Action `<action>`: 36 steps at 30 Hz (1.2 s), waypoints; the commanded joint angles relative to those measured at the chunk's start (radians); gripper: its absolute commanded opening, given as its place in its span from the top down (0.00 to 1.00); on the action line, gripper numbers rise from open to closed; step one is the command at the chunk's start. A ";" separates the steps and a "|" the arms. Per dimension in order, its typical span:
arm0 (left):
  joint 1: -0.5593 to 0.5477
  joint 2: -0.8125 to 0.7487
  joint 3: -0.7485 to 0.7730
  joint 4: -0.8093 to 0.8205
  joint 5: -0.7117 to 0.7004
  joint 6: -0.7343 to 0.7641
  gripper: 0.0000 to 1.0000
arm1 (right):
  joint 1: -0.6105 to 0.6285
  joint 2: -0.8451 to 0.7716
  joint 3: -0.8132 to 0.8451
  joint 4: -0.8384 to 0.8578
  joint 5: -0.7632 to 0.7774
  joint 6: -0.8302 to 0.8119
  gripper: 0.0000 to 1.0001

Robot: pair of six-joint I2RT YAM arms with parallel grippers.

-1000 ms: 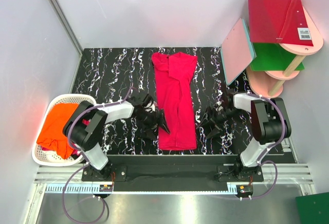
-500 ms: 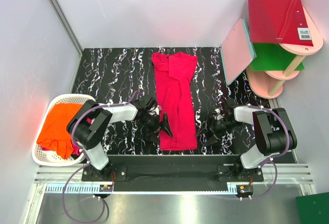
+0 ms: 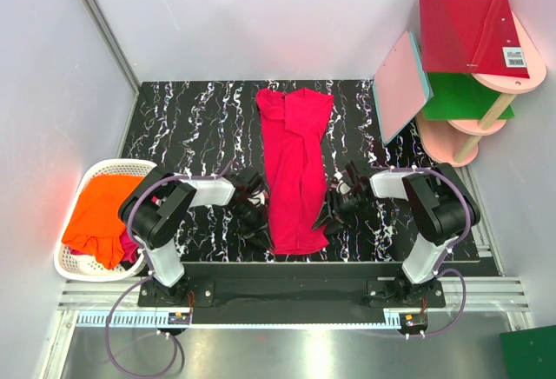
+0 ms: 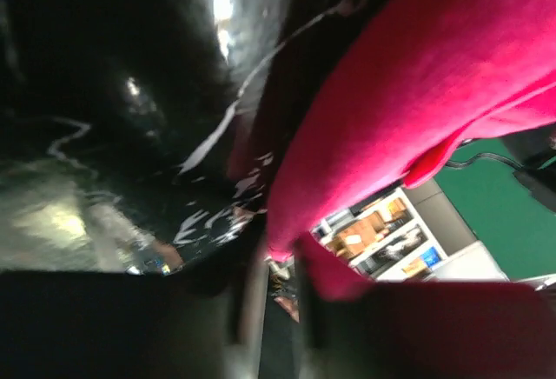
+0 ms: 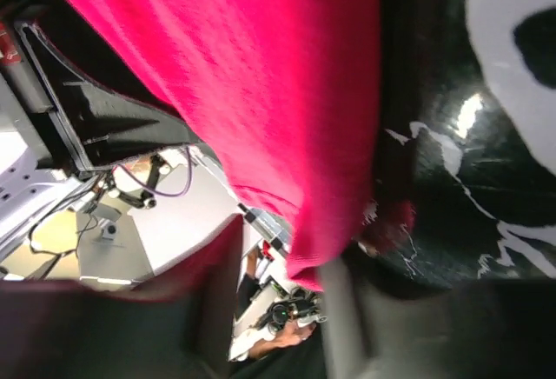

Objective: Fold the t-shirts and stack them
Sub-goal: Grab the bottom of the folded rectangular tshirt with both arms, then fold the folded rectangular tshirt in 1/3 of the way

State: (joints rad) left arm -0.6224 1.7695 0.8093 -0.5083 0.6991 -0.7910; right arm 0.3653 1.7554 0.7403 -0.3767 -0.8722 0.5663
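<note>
The soft crimson t-shirt (image 3: 297, 170) lies mid-worktop as one long narrow strip, a bit creased, collar end far. Under it is the glossy black worktop with white marble veins (image 3: 182, 118). The left fingers (image 3: 259, 222) and right fingers (image 3: 330, 214) flank its near hem, with the cloth edge reaching in between them. Pinched or not, honestly can't tell. A floppy orange t-shirt (image 3: 97, 209) sits heaped in the white lattice basket (image 3: 117, 167) off to the left.

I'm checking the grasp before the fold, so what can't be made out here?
1. Left gripper: in the top view its dark fingers merge with the table, and the wrist view is blurred, so its grip on the red shirt is unclear.
2. Right gripper: likewise.
3. Basket: the orange shirt hides what lies under it.
</note>
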 commanded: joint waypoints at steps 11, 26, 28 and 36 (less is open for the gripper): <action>-0.002 -0.113 0.209 -0.200 -0.176 0.030 1.00 | 0.012 -0.019 0.359 -0.654 0.053 -0.078 1.00; 0.197 -0.010 0.626 -0.248 -0.259 0.053 1.00 | -0.057 0.271 0.833 -0.693 0.205 -0.169 1.00; 0.207 0.060 0.718 -0.249 -0.247 0.058 1.00 | -0.088 0.312 0.922 -0.691 0.214 -0.169 1.00; 0.216 0.261 0.930 -0.248 -0.222 0.036 1.00 | -0.143 0.519 1.215 -0.689 0.207 -0.160 1.00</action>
State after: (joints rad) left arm -0.4072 1.9732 1.6577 -0.7578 0.4637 -0.7498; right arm 0.2325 2.2108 1.8362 -1.0634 -0.6647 0.4145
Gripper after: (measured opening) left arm 0.025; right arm 0.015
